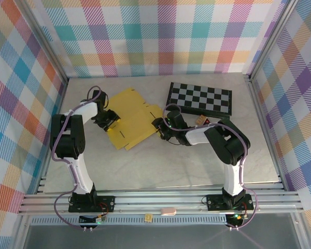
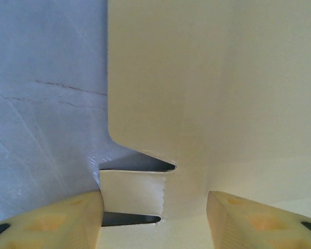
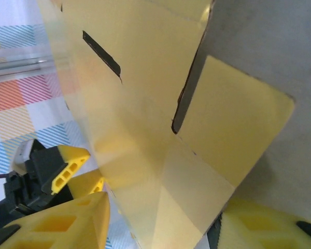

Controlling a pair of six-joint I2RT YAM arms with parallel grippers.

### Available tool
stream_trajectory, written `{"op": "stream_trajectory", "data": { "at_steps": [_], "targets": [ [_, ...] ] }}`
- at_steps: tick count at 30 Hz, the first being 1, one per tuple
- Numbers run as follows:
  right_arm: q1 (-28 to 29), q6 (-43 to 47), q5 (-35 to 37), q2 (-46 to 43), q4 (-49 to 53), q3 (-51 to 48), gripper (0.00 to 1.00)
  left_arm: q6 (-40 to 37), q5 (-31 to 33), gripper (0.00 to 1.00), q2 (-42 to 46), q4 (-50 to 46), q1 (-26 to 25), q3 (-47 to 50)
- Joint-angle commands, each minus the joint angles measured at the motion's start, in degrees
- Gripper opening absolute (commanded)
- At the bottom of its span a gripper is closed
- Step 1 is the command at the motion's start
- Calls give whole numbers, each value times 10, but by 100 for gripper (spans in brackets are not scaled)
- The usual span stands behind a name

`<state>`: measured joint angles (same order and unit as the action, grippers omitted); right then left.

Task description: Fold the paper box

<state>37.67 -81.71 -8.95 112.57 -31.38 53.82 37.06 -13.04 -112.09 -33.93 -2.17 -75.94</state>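
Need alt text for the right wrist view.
Mustard-yellow paper box sheet, slotted and creased, tilts up off the grey table, its lower edge between the right hand's open yellow fingers. The left hand sits at lower left.

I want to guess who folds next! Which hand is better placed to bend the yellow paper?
Probably the right hand: the paper box stands tilted up between its open fingers. The left hand straddles an edge that lies flat.
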Motion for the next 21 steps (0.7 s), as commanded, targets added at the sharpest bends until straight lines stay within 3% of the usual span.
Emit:
{"op": "stream_trajectory", "data": {
  "at_steps": [1,6,10,13,17,21],
  "targets": [
    [2,-9,10,7,-97,-14,47,3,-11,55,7,-28,-5,13],
    [3,-14,6,22,-124,-7,34,0,-7,55,9,-34,-7,15],
    [8,-17,15,12,-103,3,15,-2,5,56,23,-43,-8,11],
    [10,-27,27,-13,-70,16,0,2,59,63,68,-69,-18,-4],
    [11,-46,48,-64,30,62,0,11,144,72,159,-83,-66,-60],
    [10,-70,73,-108,121,122,0,-18,240,74,208,-107,-145,-148]
  ]
}}
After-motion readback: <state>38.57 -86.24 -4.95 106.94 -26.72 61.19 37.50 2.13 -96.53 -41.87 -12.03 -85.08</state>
